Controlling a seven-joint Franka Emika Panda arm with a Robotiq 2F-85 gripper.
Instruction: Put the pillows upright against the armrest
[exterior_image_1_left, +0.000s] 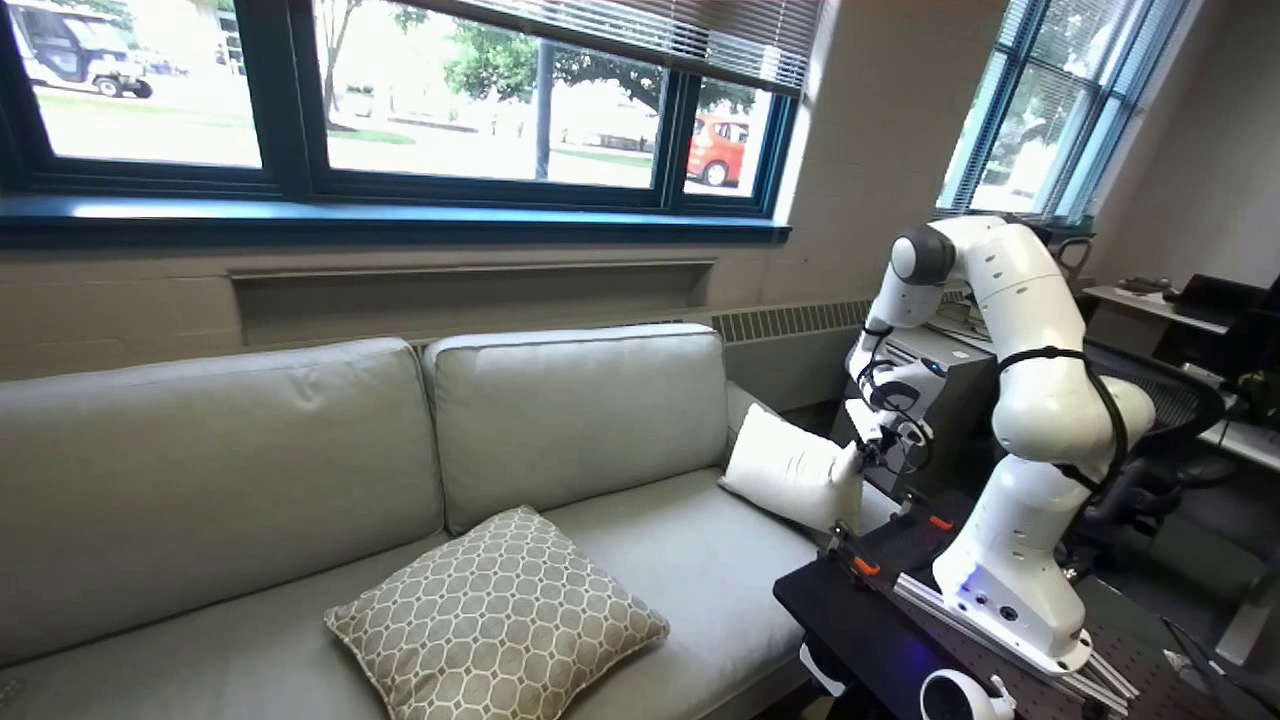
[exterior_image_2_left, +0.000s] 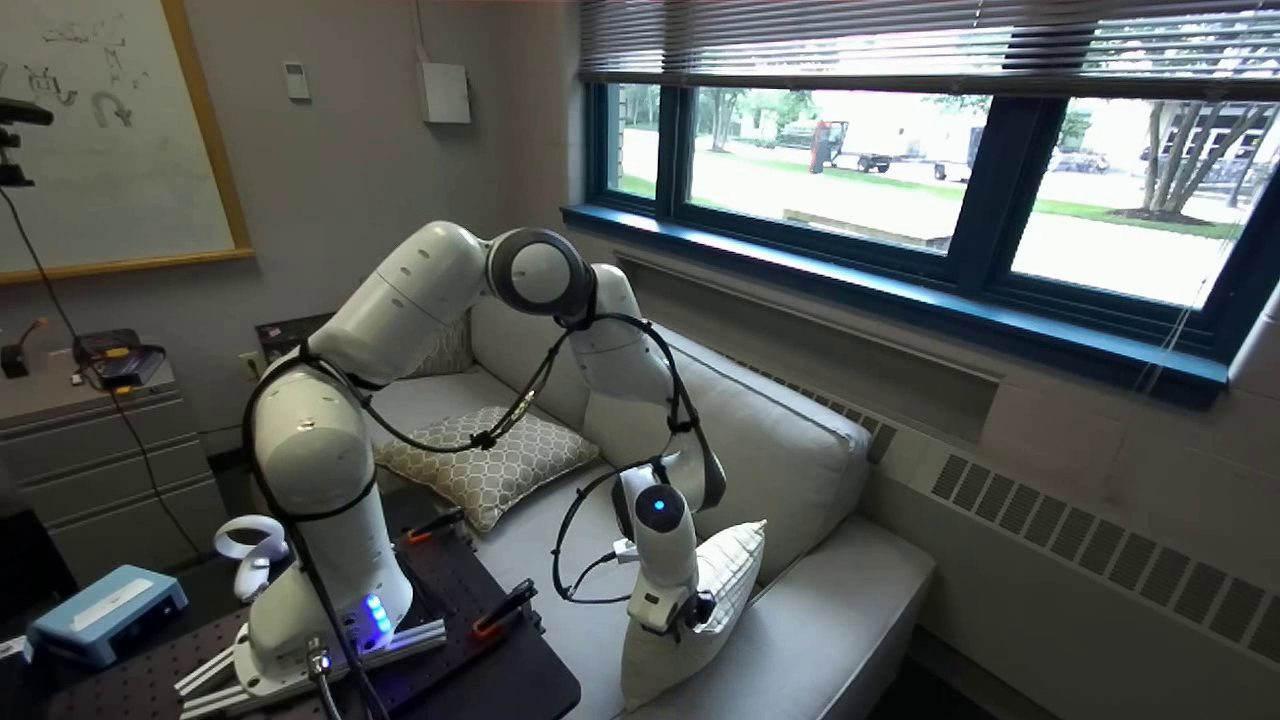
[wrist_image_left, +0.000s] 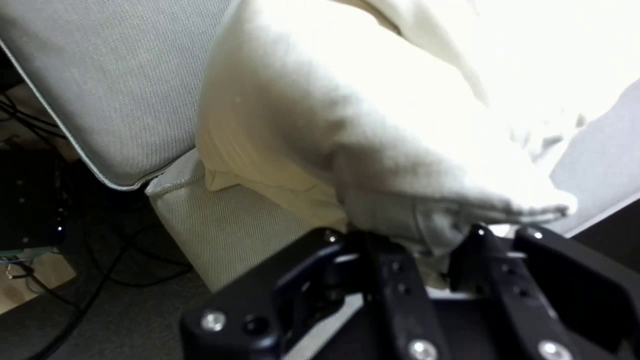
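The couch (exterior_image_1_left: 690, 545) had block-shaped cushions covered in pale grey-beige material; the wrist view showed a fine, woven-looking texture. The back cushions (exterior_image_1_left: 580, 420) were rectangular, with rounded corners and raised seams along their edges. The armrest (exterior_image_2_left: 850, 610) was a padded, flat-topped block at the end of the couch, lower than the back cushions.

The cream-white pillow (exterior_image_1_left: 785, 475) was located at that end, tilted, beside the armrest and near the lower corner of the adjacent back cushion. Its plain, soft cloth was creased and, in the wrist view, deeply folded. Contact between this pillow and the armrest could not be determined.

The gripper (wrist_image_left: 430, 245) was clamped on the edge of the cream-white pillow, near one corner. Its black, angular fingers (wrist_image_left: 402, 290), fitted with round screw heads, stood on both sides of a pinched fold of cloth.

The tan pillow (exterior_image_1_left: 510, 610) lay flat on the couch, well apart from the armrest, with one corner directed toward the joint between the back cushions. A white lattice outlined its rounded cells; its middle was plump, its corners thin.

The robot arm (exterior_image_1_left: 1040, 370) had smooth, white, rounded shells with black cables strapped on. Its base was mounted on silver rails (exterior_image_2_left: 410, 640) above a dark, perforated plate (exterior_image_2_left: 140, 665).
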